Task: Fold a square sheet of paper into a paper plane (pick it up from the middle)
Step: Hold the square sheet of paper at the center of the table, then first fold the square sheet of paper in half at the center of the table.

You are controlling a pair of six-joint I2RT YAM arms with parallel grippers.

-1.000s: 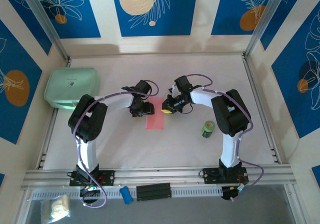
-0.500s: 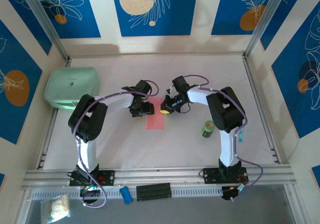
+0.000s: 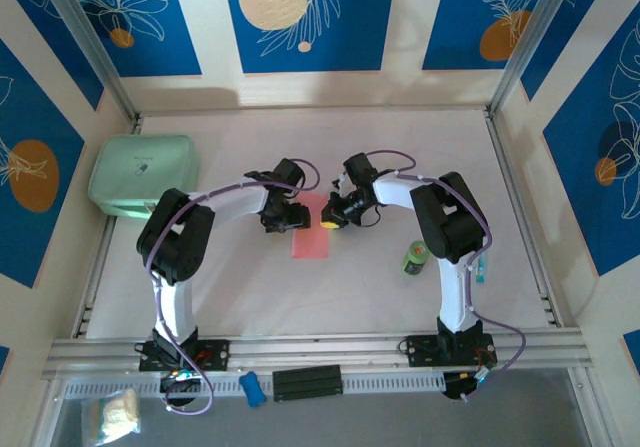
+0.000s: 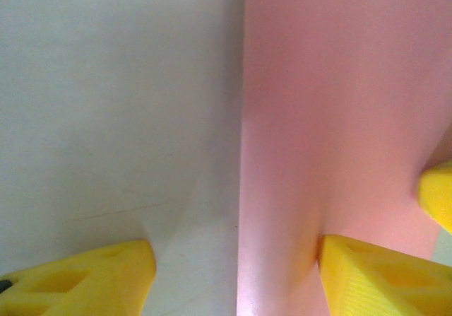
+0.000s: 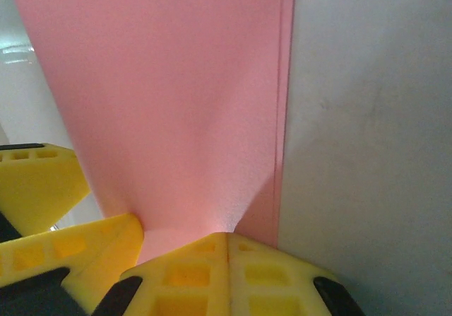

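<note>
**Early folding stage.** The right gripper (image 5: 227,249) has its fingers pressed together, pinching a raised ridge of the square sheet of paper (image 5: 176,104). A doubled edge runs just to the right of the fingers. The left gripper (image 4: 233,277) is spread astride the sheet's opposite edge, one finger on the pink surface and the other on the bare table (image 4: 106,83). The sheet lies between the two grippers and is not yet dart-shaped. The next move probably calls for moving the left gripper over the sheet while the right gripper holds still, keeping the edges aligned.
</note>
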